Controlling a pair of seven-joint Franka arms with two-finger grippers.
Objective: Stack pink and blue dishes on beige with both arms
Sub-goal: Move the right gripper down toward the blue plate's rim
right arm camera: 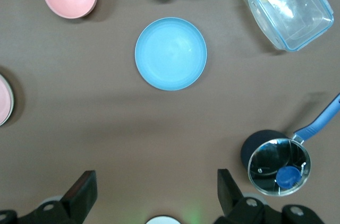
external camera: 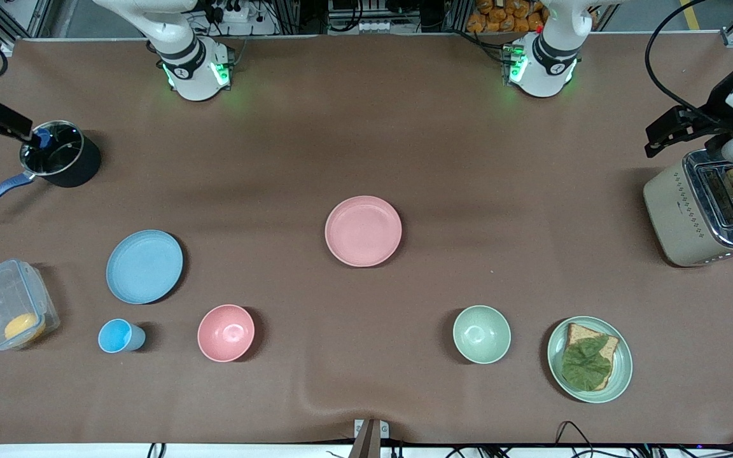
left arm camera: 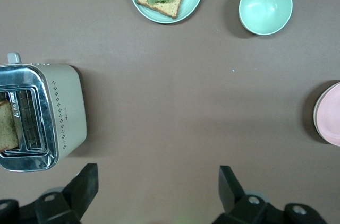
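Pale pink plate (external camera: 363, 230) and light blue plate (external camera: 144, 266) (both matte, low-rimmed) lie apart; both grippers released.

Open brown worktop (external camera: 366, 127) surrounds the pink plate (external camera: 363, 230) at mid-table, reachable from every side. The blue plate (external camera: 144, 266) is hemmed in nearer the camera by a blue cup (external camera: 120, 336), pink bowl (external camera: 226, 333) and clear container (external camera: 10, 304). A saucepan (external camera: 58, 159) and toaster (external camera: 707, 213) flank the ends.
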